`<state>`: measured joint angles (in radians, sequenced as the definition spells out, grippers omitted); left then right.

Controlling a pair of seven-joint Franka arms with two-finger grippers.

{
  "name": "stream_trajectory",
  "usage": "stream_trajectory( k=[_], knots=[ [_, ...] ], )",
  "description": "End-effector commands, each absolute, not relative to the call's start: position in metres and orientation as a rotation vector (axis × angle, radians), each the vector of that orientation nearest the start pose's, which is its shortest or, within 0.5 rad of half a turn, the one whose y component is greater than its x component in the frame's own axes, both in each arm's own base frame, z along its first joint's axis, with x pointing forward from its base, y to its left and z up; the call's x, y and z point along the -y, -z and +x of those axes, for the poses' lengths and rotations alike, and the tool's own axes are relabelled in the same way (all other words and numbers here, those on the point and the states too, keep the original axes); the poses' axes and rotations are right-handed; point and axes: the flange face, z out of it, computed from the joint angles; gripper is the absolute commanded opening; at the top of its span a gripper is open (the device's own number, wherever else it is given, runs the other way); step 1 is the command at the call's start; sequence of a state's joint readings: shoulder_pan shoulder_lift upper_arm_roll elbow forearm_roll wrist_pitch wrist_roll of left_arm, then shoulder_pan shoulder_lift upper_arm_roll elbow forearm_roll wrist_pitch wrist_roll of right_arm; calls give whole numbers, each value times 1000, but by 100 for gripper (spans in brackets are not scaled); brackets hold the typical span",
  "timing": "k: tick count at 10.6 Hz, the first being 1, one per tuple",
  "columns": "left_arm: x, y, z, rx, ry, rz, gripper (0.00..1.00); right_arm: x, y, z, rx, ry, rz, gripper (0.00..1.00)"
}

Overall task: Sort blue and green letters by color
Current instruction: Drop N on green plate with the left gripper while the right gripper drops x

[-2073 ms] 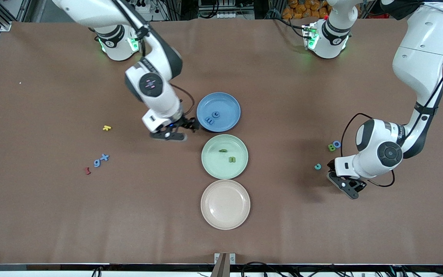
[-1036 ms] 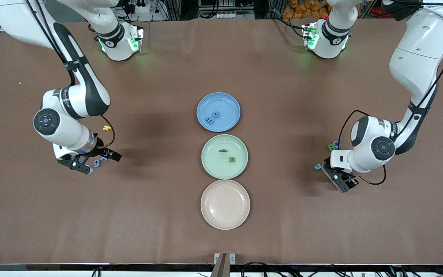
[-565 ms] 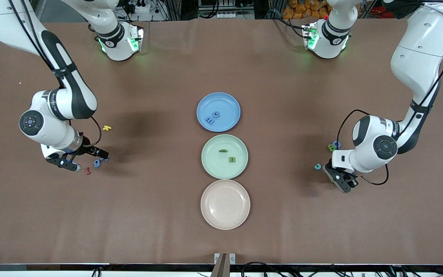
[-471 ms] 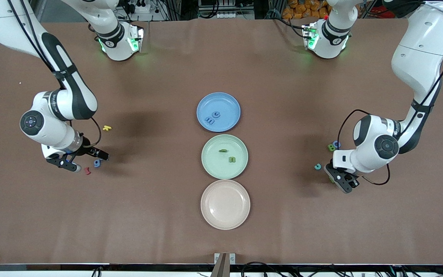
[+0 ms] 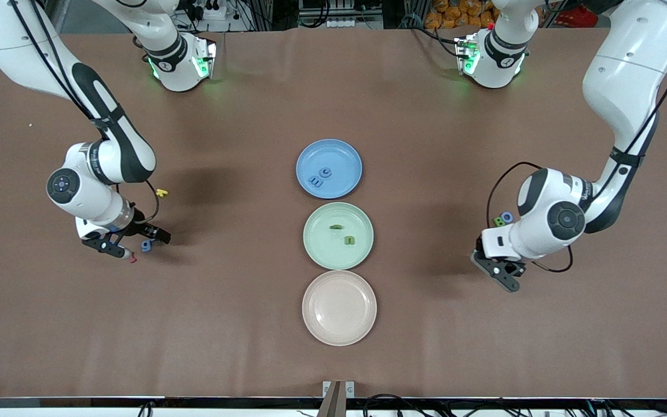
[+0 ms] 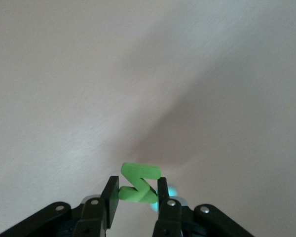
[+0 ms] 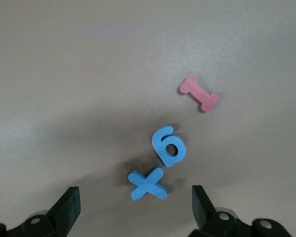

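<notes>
**Left hand grips a green letter; right hand spread over two blue ones**

The left hand [image 6: 134,200] pinches a green letter [image 6: 139,183] between its fingers, over the table [image 5: 241,324] toward the left arm's end. The right hand [image 7: 135,207] hangs spread wide above a blue x [image 7: 147,183] and a blue g [image 7: 169,146], with a red letter [image 7: 199,93] near them. The blue plate [image 5: 339,159] holds two blue letters [image 5: 320,176], the green plate [image 5: 319,243] two green ones [image 5: 343,233].
</notes>
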<state>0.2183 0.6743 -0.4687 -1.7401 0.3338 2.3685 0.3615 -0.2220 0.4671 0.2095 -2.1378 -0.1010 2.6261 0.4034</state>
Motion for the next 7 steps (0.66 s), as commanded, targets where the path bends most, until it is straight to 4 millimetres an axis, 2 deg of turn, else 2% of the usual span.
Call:
stream_trajectory(
  k=[1, 2, 3, 4, 5, 7],
  knots=[
    [211, -274, 641, -916, 54, -3115, 0, 10, -184, 571, -542, 53, -3038, 100],
    [240, -281, 632, -805, 55, -3170, 0, 10, -179, 570, -542, 44, -3038, 100],
    [273, -287, 621, -717, 51, -3209, 0, 9, -175, 568, -530, 54, -3041, 77],
    [315, -293, 608, -626, 52, -3239, 0, 9, -168, 563, -530, 83, -3032, 76],
    [355, -294, 592, -520, 43, -3263, 0, 8, -161, 559, -527, 94, -3027, 68],
    [413, -277, 562, -421, 6, -3259, 0, 7, -160, 558, -517, 85, -3031, 26]
  ],
)
